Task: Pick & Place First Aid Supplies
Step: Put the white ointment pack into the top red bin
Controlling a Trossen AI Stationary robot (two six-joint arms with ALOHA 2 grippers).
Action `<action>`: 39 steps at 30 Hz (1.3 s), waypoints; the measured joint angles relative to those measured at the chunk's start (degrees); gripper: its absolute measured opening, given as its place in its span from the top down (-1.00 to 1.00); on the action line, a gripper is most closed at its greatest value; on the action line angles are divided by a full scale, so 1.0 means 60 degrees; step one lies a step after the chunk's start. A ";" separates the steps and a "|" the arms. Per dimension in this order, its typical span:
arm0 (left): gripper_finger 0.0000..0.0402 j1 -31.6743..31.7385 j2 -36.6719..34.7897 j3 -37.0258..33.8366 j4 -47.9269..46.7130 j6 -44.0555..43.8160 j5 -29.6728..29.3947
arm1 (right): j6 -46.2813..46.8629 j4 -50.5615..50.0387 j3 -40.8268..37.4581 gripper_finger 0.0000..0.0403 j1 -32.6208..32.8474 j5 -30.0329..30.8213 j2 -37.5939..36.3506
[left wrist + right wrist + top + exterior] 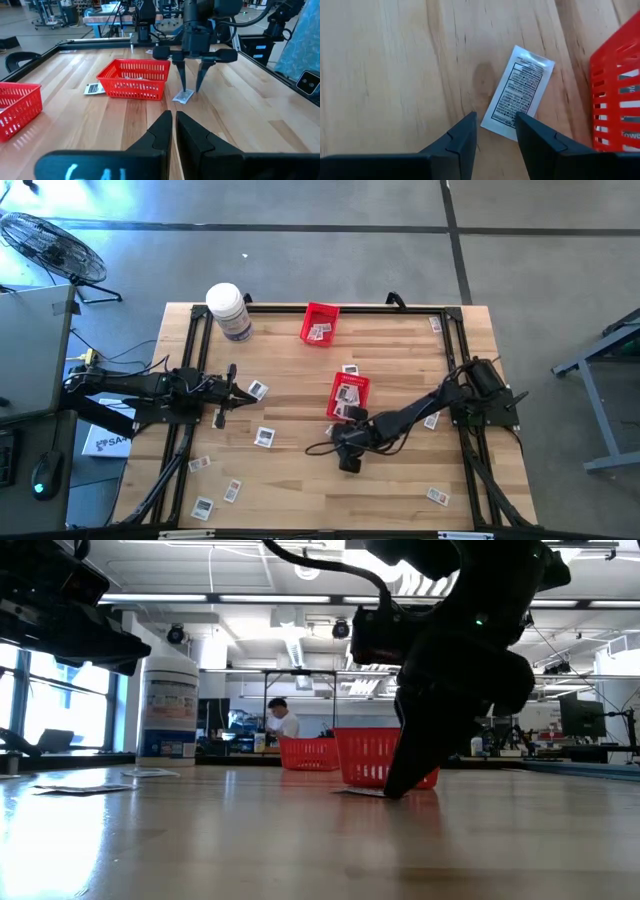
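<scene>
The right pincer point(495, 131) hung tips-down with its fingers spread, straddling the near end of one packet point(518, 93) that lay flat on the wooden surface point(385, 65), just beside the nearer red basket point(617, 90). The spread looked set to close across the packet's narrow width, judging by the pose. The packet's long axis ran away from the pincer, slanted toward the basket, print side up. Farther off, the left pincer point(228, 394) waited over the surface's left part, fingers pressed together and holding nothing. More packets point(263, 436) lay scattered around, and a second red basket point(320, 323) stood at the far edge.
</scene>
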 joint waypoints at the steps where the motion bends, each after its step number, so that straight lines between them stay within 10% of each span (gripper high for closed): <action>1: 0.89 0.0000 -0.0002 0.0000 0.0000 0.0000 0.0000 | -0.0001 0.0021 0.0000 0.36 0.0018 -0.0053 0.0000; 19: 0.89 0.0002 -0.0001 0.0000 0.0000 0.0000 0.0000 | -0.0898 0.2397 0.0084 0.36 0.0727 -0.0735 -0.0207; 39: 0.89 0.0003 -0.0001 0.0000 0.0000 0.0000 0.0000 | 0.4430 -0.4910 -0.0978 0.36 0.0182 -0.1047 -0.1975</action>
